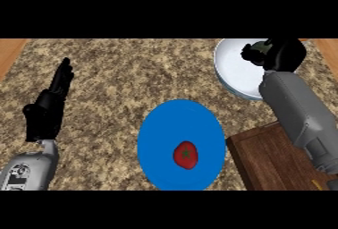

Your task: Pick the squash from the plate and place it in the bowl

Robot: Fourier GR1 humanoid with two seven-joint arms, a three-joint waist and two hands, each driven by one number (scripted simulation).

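Hovering over white bowl [231, 76], upper right of frame: right hand [280, 53], fingers curled round greenish squash [260, 45], mostly hidden. Resting open at left edge, fingers up: left hand [49, 107]. Lying on blue plate [165, 134], lower centre: 1 red tomato [186, 154]. Just beside plate's right rim: wooden board [271, 156], lower right, under right forearm.

Plate [165, 129] mid-counter [132, 71], toward the front edge. Tomato [186, 154] on it, right of the plate's centre, nearer its front rim. Bowl [231, 67] at the back right corner, apart from the plate. Wooden board [271, 156] at the front right corner, just beside the plate's right rim. Right hand [280, 53] over the bowl (squash [262, 46] in its curled fingers). Left hand [49, 105] resting near the left edge.
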